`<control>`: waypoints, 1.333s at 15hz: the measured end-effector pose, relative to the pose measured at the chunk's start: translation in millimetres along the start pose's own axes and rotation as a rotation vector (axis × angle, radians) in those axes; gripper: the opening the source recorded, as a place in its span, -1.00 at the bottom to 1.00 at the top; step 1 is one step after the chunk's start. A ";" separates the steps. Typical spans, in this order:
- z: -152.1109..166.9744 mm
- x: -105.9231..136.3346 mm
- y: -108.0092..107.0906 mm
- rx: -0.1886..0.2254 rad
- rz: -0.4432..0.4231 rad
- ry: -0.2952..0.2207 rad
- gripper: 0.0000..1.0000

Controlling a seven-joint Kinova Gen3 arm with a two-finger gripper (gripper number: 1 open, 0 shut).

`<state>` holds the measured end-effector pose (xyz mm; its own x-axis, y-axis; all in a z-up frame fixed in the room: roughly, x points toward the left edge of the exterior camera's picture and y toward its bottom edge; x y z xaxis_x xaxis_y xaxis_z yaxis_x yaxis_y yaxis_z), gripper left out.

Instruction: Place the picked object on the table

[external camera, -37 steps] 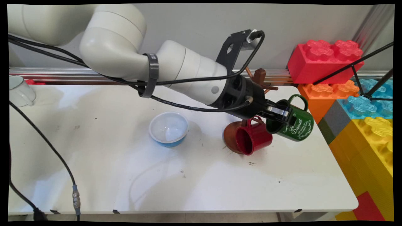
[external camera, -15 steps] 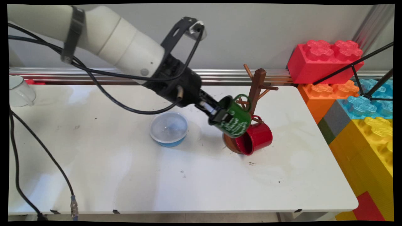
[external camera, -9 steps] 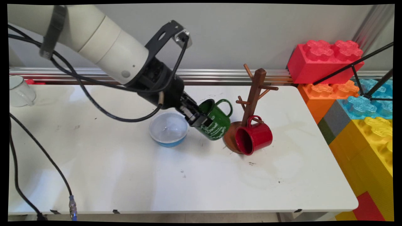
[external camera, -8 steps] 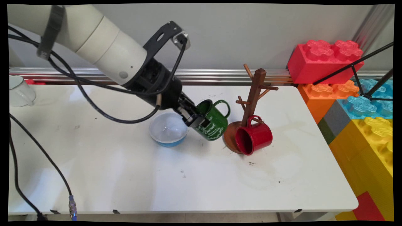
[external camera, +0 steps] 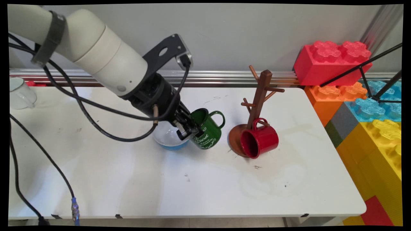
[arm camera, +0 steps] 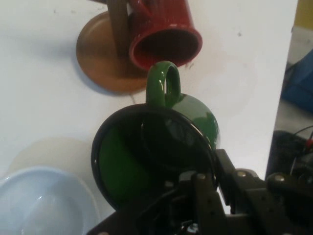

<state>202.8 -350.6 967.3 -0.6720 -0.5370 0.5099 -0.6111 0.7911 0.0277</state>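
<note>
My gripper (external camera: 188,129) is shut on the rim of a green mug (external camera: 205,131) with white lettering, held tilted well above the table between the bowl and the mug tree. In the hand view the green mug (arm camera: 161,152) fills the middle, its mouth toward the camera and its handle pointing at the tree. A wooden mug tree (external camera: 258,96) stands to the right, with a red mug (external camera: 259,138) hanging on a low peg. The red mug (arm camera: 164,32) and the tree's round base (arm camera: 100,58) show in the hand view too.
A white and blue bowl (external camera: 167,141) sits on the table, partly behind my gripper; the bowl (arm camera: 41,203) is at the hand view's lower left. A white cup (external camera: 20,93) stands far left. Big toy blocks (external camera: 359,106) line the right edge. Black cables (external camera: 48,150) hang at left.
The gripper has carried the green mug from the right of the mug tree leftward past it, then down toward the table beside the bowl. The red mug stays on its peg.
</note>
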 end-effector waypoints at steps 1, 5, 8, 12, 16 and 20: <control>1.8 -0.3 1.5 0.009 0.008 -0.011 -1.00; 12.1 -2.0 6.6 0.035 0.035 -0.049 -1.00; 22.4 -4.0 9.2 0.055 0.054 -0.078 -1.00; 34.3 -7.2 12.5 0.071 0.067 -0.107 -1.00; 46.7 -12.3 16.3 0.084 0.075 -0.140 -1.00; 56.8 -20.9 18.0 0.098 0.076 -0.178 -1.00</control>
<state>182.1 -341.8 908.3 -0.7756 -0.5274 0.3470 -0.5880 0.8035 -0.0932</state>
